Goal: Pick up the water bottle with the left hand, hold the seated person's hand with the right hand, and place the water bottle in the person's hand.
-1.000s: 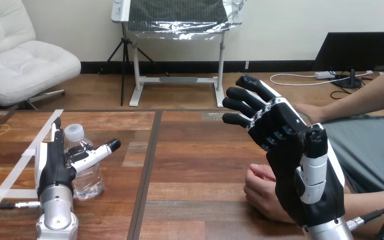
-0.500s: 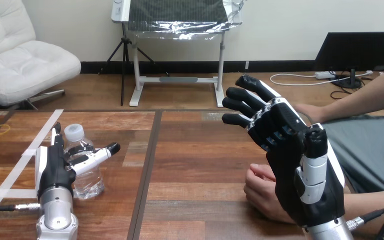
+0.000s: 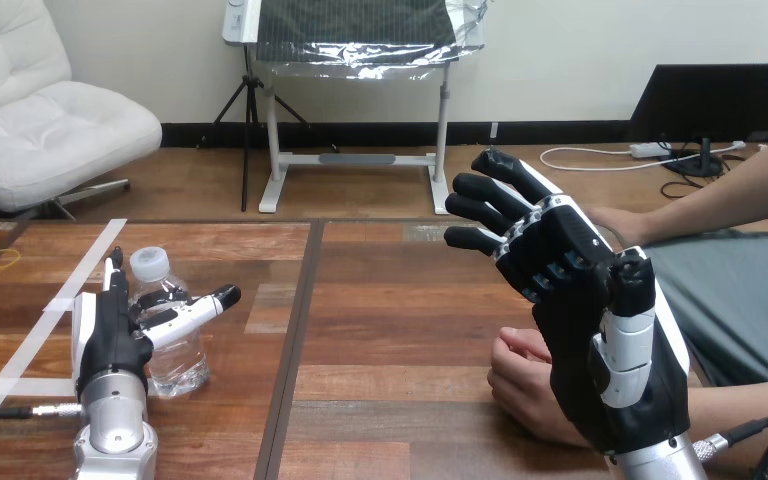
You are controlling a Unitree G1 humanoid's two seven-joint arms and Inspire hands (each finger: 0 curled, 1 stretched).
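Note:
A clear water bottle (image 3: 165, 330) with a white cap stands upright on the wooden table (image 3: 390, 300) at the left. My left hand (image 3: 110, 335) is right beside it on its left, fingers straight and the thumb reaching across the bottle's front; nothing is curled round it. My right hand (image 3: 580, 310) is raised at the right with its fingers spread and straight, palm toward me. Just below and behind it the person's hand (image 3: 522, 385) rests on the table as a loose fist, partly hidden by my palm; I see no grip on it.
White tape strips (image 3: 60, 300) run across the table's left part, and a small ring (image 3: 0, 259) lies near the far left edge. A dark seam (image 3: 300, 320) divides the tabletop. The person's other forearm (image 3: 720, 195) reaches in at the upper right.
My left hand has shifted very slightly down and back beside the bottle. The right hand and the person's hand have not moved.

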